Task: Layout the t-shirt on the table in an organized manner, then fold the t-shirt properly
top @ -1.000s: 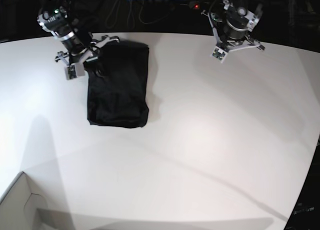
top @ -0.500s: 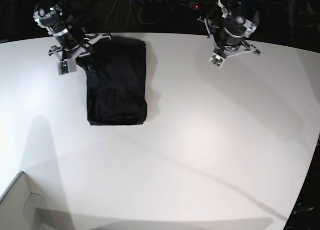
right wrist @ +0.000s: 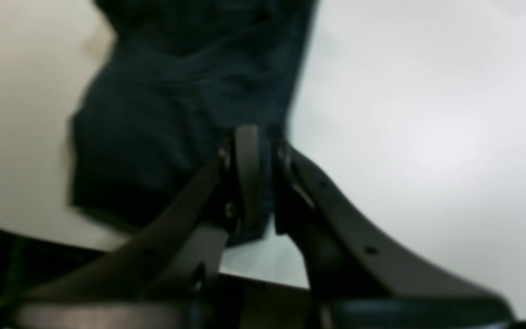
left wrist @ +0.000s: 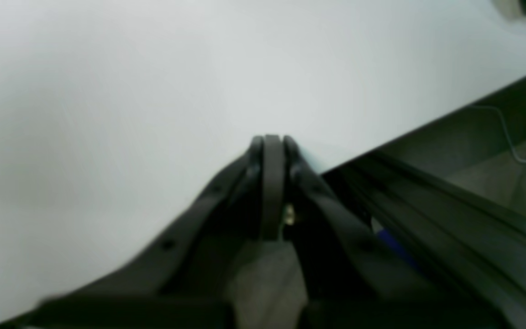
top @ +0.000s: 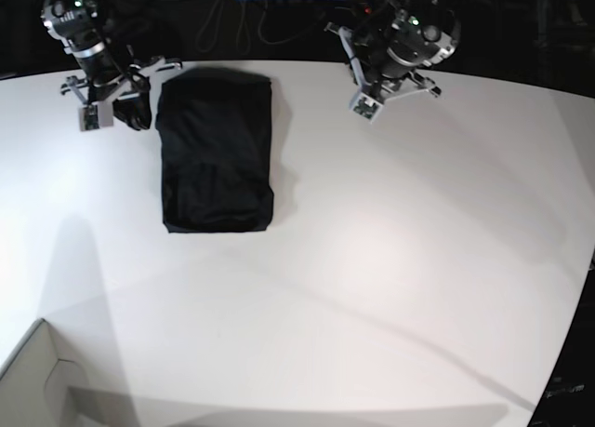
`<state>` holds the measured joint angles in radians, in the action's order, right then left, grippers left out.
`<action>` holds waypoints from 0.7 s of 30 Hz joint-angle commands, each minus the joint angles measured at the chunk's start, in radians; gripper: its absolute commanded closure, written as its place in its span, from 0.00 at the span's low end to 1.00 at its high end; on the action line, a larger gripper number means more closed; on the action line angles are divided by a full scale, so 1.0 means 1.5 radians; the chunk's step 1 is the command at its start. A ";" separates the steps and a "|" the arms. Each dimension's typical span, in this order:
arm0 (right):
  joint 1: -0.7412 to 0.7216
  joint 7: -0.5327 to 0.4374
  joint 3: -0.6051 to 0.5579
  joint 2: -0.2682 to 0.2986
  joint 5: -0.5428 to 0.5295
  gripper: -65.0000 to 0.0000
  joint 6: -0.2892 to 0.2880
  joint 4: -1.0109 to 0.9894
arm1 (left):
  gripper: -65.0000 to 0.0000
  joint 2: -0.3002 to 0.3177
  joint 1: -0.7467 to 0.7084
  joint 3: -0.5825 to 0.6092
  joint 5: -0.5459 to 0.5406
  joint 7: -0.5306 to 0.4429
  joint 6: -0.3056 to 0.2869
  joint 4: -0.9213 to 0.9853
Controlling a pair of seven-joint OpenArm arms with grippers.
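The t-shirt point(top: 218, 151) looks already folded: a compact dark rectangle lying flat on the table point(top: 390, 260), edges fairly square, no sleeve sticking out as far as base view shows. So layout + folds seem done; what's left, at most, is a tidy-up or backing the arms off, judging by how it lies. Right gripper point(top: 133, 113) sits just beside the shirt's far corner; in the wrist view its jaws are nearly together, w/ dark fabric point(right wrist: 185, 114) directly ahead of the tips and some showing between them lower down. It's not pinching cloth, just hovering. Left gripper point(left wrist: 270, 141) has jaws pressed together on nothing, only bare white table beyond the tips and the table edge just off to one side; shirt is well apart from it. Other stuff: a white box corner point(top: 37, 371) at the near edge, cables point(top: 270, 27) behind the table. Nothing stands betw. either jaw and the shirt.
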<state>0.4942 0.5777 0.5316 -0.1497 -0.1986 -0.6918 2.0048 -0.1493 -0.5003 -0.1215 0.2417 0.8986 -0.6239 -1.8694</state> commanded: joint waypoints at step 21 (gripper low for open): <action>-0.002 -0.016 0.067 0.001 -0.009 0.93 -0.004 0.016 | 1.00 0.010 -0.052 0.077 -0.007 -0.113 -0.004 0.173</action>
<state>0.4881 0.5777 0.6247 -0.1520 -0.1989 -0.6922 2.0094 -0.1490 -0.5434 0.0048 0.0948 0.5724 -0.6624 -1.6398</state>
